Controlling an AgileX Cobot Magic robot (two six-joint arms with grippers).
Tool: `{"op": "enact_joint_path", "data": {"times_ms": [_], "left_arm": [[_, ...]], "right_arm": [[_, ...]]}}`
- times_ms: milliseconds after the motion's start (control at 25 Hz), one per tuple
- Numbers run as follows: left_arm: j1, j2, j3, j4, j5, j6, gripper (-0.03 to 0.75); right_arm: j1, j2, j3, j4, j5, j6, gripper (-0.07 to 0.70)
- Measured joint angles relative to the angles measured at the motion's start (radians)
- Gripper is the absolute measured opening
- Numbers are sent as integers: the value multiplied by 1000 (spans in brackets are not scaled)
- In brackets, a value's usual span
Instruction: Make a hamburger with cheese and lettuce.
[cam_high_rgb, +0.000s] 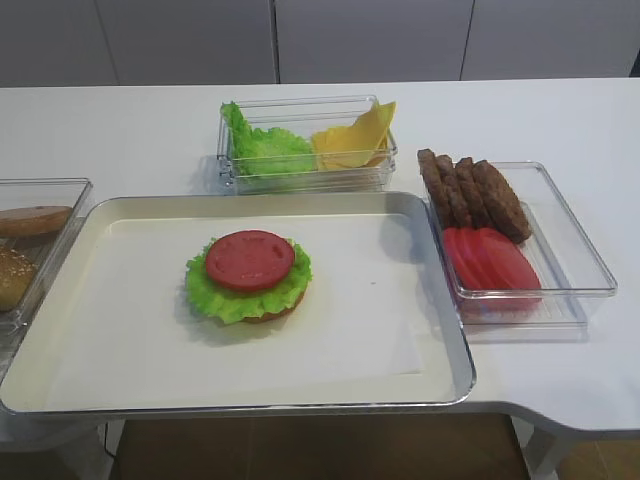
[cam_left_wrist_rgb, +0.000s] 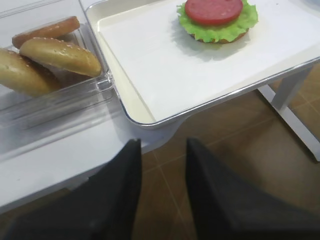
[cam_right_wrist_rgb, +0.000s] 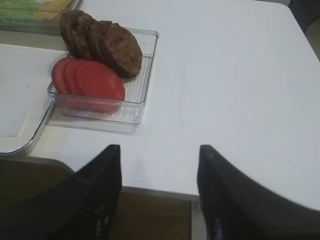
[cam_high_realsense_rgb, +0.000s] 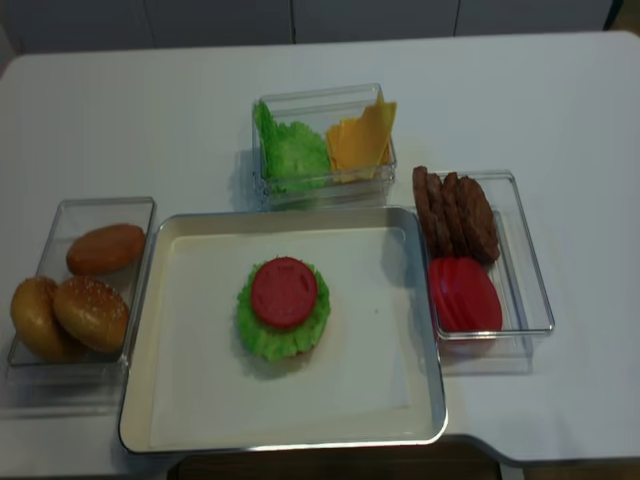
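Observation:
The hamburger (cam_high_rgb: 248, 275) sits near the centre of the metal tray (cam_high_rgb: 440, 300): a tan bun base, the ruffled green lettuce (cam_high_rgb: 232, 301) and a red tomato slice on top. The cheese (cam_high_rgb: 356, 138), pale-yellow slices, leans in the clear box behind the tray. Neither gripper appears in the overhead views. In the left wrist view my left gripper (cam_left_wrist_rgb: 163, 145) hangs above the table's front edge, its jaws a little apart over the brown floor with nothing between them, and the hamburger (cam_left_wrist_rgb: 215, 20) is far ahead. My right gripper (cam_right_wrist_rgb: 160, 150) is open and empty at the table's front right edge.
A clear box of sesame bun halves (cam_high_rgb: 30, 235) stands left of the tray. Bunched green leaves (cam_high_rgb: 265, 150) share the cheese box. A clear box at the right holds brown patties (cam_high_rgb: 475, 195) and tomato slices (cam_high_rgb: 490, 260). Bare white table (cam_right_wrist_rgb: 240, 75) lies right of it.

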Motion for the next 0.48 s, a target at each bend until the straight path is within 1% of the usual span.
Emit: {"op": "enact_joint_path", "data": {"times_ms": [160, 480], "left_arm": [[0, 0, 0, 0, 0, 0, 232], [0, 0, 0, 0, 0, 0, 232]], "right_arm": [[0, -2, 0, 20, 4, 14, 394], [0, -2, 28, 54, 45, 31, 394]]}}
